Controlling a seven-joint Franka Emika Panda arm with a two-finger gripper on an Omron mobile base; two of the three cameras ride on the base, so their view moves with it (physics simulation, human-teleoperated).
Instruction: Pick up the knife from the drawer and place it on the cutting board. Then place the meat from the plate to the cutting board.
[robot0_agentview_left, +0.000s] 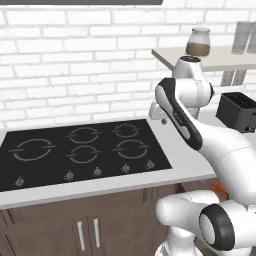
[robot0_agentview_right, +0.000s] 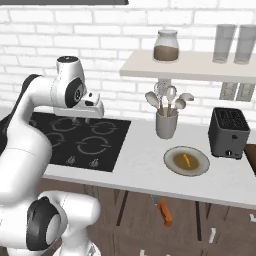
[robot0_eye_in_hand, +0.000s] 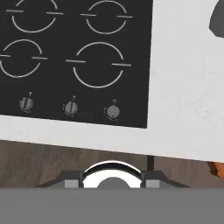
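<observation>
Your gripper (robot0_agentview_right: 93, 116) up over the stove (robot0_agentview_right: 85, 140), grip state anyone's guess, knife (robot0_agentview_right: 164, 210) down in the drawer (robot0_agentview_right: 165, 212), meat (robot0_agentview_right: 186, 160) on the plate (robot0_agentview_right: 172, 154).

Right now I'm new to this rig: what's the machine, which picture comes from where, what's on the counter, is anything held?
It's a simulated white arm on a mobile base. Two cameras ride behind it, left and right; the third looks down from its hand, whose fingertips are barely visible, so I can't tell open or shut. Nothing looks held. On the counter: black stovetop, utensil holder, toaster, and a plate with the meat. The knife lies below, in the open drawer.
</observation>
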